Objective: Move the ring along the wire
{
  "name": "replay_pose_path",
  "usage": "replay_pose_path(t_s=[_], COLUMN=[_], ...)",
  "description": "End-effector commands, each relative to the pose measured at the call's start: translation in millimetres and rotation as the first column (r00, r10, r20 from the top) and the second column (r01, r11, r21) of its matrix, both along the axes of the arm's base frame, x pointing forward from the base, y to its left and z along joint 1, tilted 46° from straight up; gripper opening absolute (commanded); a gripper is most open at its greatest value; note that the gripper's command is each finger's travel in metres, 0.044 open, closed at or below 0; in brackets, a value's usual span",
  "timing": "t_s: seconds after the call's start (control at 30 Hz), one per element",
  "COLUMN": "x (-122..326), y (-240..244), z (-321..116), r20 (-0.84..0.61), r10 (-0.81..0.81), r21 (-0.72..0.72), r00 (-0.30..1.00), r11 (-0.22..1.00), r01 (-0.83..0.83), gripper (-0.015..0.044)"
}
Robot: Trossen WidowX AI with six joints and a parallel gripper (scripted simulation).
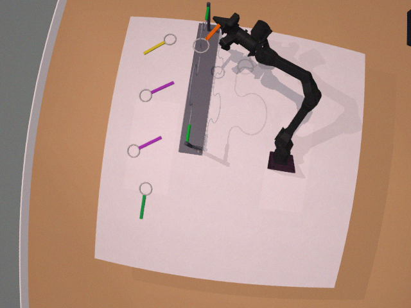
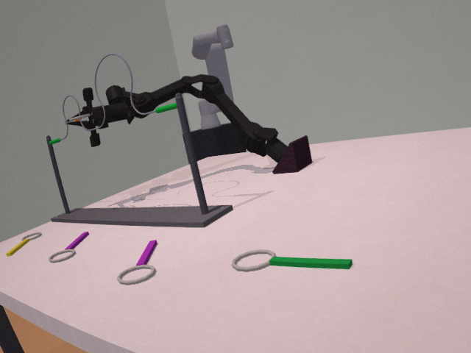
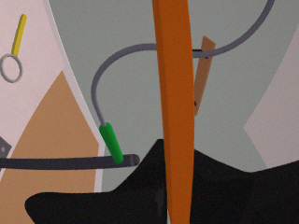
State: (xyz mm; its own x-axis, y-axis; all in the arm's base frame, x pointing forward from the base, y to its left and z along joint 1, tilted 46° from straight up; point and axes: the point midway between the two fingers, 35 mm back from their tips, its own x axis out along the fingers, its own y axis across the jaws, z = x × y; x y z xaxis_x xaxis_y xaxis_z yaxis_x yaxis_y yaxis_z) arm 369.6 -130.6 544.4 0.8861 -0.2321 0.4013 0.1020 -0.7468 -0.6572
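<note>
The ring [image 1: 200, 52] [image 2: 84, 115] lies nearly flat around the thin grey wire [image 2: 96, 76] [image 3: 93, 89], at the small loop's descending side near the far post [image 1: 209, 20] [image 2: 57, 174]. Whether it touches the wire cannot be told. My gripper [image 1: 219, 25] [image 2: 68, 121] [image 3: 165, 144] is shut on the orange handle [image 1: 212, 32] [image 3: 177, 93], which is mostly hidden in the exterior view. The far green part [image 1: 207, 13] [image 2: 54, 141] [image 3: 111, 142] is beside the fingers. The other green part [image 1: 188, 133] [image 2: 166, 108] is at the near post [image 2: 192, 159].
The posts stand on a grey base [image 1: 199, 99] [image 2: 132, 216]. The wire's tall loop stands beside the gripper body in the exterior view. On the table lie a yellow-handled ring [image 1: 154, 47], two purple-handled rings [image 1: 162, 86] [image 1: 150, 142] and a green-handled ring [image 1: 142, 206].
</note>
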Motion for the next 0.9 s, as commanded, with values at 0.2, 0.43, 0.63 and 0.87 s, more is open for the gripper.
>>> replay_pose_path(t_s=[0.2,0.43,0.63,0.87], x=[3,4,5,5], y=[-22,-35,-44,-50], z=[-26,-48,-69,-96], r20=[-0.018,-0.028,-0.037,-0.046], r10=[0.003,0.008,0.014,0.023], r21=[0.198,0.36,0.493,0.637], r00=[1.0,1.0,0.999,0.999], r11=[0.98,0.933,0.87,0.771], r01=[0.0,0.002,0.006,0.012], gripper=[-0.015,-0.015,-0.015,-0.015])
